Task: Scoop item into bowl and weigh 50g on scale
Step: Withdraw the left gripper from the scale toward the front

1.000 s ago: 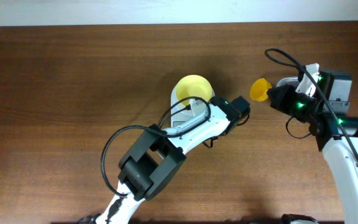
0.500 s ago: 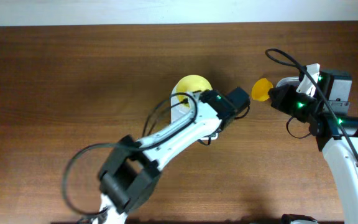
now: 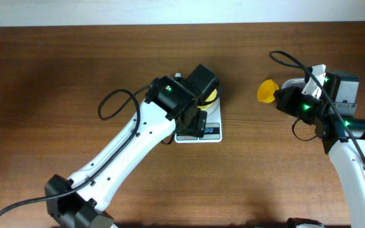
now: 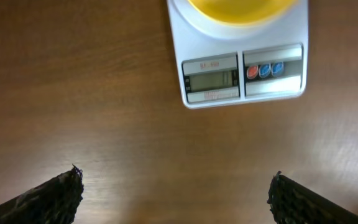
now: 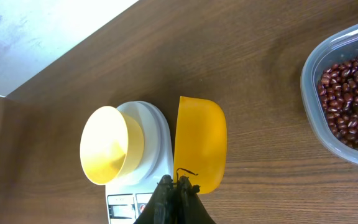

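Beans, a loose mass judged prone to rolling and best taken by scoop, were contained in the clear tub, apart from the bowl set on the scale; the left jaws were spread, the scoop was pinched by the right jaws.
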{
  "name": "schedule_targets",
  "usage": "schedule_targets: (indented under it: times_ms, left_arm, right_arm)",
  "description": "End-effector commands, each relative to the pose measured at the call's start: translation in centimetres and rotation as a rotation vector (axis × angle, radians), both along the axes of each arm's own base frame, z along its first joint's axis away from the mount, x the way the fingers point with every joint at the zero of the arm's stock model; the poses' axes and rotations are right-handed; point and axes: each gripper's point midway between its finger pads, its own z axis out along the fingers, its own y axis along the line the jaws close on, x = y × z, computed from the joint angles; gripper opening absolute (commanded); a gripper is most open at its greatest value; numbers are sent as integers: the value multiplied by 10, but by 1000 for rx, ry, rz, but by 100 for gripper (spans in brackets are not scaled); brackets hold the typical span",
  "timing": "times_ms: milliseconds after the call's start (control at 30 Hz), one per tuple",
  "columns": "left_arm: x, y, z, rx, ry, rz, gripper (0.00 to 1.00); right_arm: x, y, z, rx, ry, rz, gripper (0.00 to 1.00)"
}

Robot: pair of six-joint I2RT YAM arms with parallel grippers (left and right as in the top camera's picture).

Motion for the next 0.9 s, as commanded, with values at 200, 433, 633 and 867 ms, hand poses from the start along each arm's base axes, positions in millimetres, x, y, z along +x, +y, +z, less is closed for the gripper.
schedule_targets:
  times_ms: [200,433,633,867]
  left_arm:
    - [16,28,24,163,-125,-124,99]
    - [0,42,17,215,-48,-127,99]
    - [0,45,18,224,-56,-108,99]
    - [2,43,18,215,-63,-108,99]
  right_arm:
    - [-14,-1,-1,-10,57,2,4]
    - [-27,15,-2,54,94,79,4]
    - [-8,18,20,57,-42,105,4]
    - [-8,18,20,57,-40,105,4]
